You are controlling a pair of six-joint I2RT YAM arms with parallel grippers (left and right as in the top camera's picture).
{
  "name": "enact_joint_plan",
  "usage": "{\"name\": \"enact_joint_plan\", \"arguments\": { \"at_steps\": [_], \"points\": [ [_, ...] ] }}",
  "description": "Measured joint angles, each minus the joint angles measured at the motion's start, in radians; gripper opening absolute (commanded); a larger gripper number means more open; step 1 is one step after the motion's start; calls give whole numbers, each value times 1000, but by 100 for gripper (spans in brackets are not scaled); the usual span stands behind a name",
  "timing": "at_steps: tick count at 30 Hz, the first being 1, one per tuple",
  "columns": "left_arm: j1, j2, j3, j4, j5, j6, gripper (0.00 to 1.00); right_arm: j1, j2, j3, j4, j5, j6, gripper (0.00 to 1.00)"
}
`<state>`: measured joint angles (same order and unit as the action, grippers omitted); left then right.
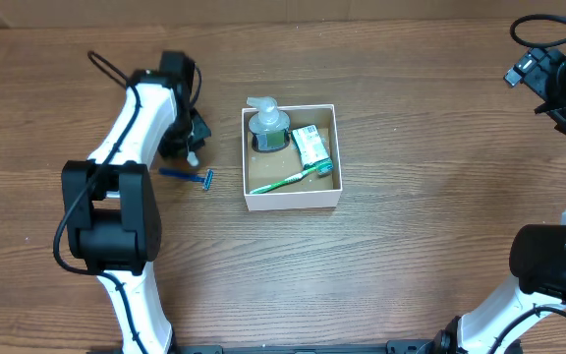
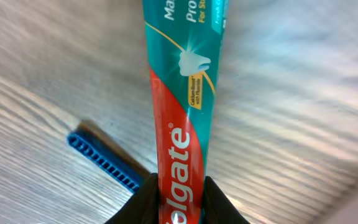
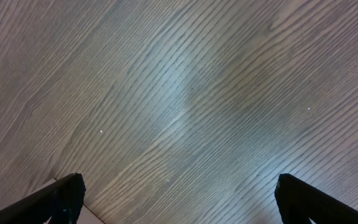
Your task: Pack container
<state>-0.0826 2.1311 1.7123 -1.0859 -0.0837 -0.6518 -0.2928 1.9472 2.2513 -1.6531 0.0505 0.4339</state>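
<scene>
The container (image 1: 293, 200) is a white-walled box with a brown floor at the table's middle. In it are a clear pump bottle (image 1: 267, 126), a green-white packet (image 1: 311, 146) and a green toothbrush (image 1: 291, 179). My left gripper (image 1: 191, 138) is left of the box, shut on a red and teal Colgate toothpaste tube (image 2: 180, 118), held above the table. A blue razor (image 1: 189, 177) lies on the table just below it; it also shows in the left wrist view (image 2: 103, 160). My right gripper (image 3: 178, 202) is open and empty over bare wood; in the overhead view it is at the far right (image 1: 563, 88).
The wooden table's back edge runs along the top of the overhead view. A black cable (image 1: 106, 67) loops behind the left arm. The arm bases stand at the front left (image 1: 111, 226) and front right (image 1: 553, 261).
</scene>
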Motion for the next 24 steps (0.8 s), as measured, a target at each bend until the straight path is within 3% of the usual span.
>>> {"name": "enact_joint_plan", "arguments": {
  "at_steps": [9, 16, 24],
  "points": [
    [-1, 0, 362, -273, 6, 92, 21, 0, 0, 0, 0, 0, 0, 100],
    [-41, 0, 674, -475, 67, 253, 22, 0, 0, 0, 0, 0, 0, 100],
    [-188, 0, 802, -594, 183, 469, 22, 0, 0, 0, -1, 0, 0, 100]
  ]
}}
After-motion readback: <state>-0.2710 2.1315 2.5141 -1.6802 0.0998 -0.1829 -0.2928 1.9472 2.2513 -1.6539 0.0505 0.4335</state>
